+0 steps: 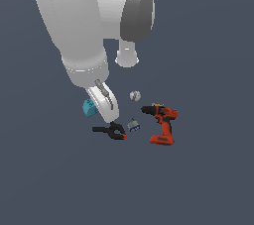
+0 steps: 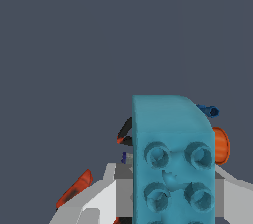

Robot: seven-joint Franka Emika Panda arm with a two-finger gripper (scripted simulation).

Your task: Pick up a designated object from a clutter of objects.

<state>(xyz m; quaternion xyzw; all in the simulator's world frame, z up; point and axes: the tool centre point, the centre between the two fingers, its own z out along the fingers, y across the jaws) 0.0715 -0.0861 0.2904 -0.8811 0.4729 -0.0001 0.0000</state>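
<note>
The designated object, a teal studded block (image 1: 89,107), sits at the white hand's side on the exterior view's left. In the wrist view it (image 2: 173,154) fills the lower middle, its studded face towards the camera. My gripper (image 2: 173,196) has a grey finger (image 2: 123,191) pressed to each side of it, so it is shut on the block. The clutter lies beyond: a black spring clamp (image 1: 110,131), a red-and-black drill (image 1: 163,125), a grey ball (image 1: 135,95) and a grey-and-purple block (image 1: 133,126). The orange cylinder (image 2: 222,145) and tiny dark-blue piece (image 2: 210,111) peek out behind the teal block.
The arm's large white links (image 1: 74,21) hang over the back of the scene in the exterior view. In the wrist view the clamp (image 2: 126,131) and a red edge of the drill (image 2: 76,187) show beside the block. The floor is a plain dark grey-blue surface (image 1: 198,184).
</note>
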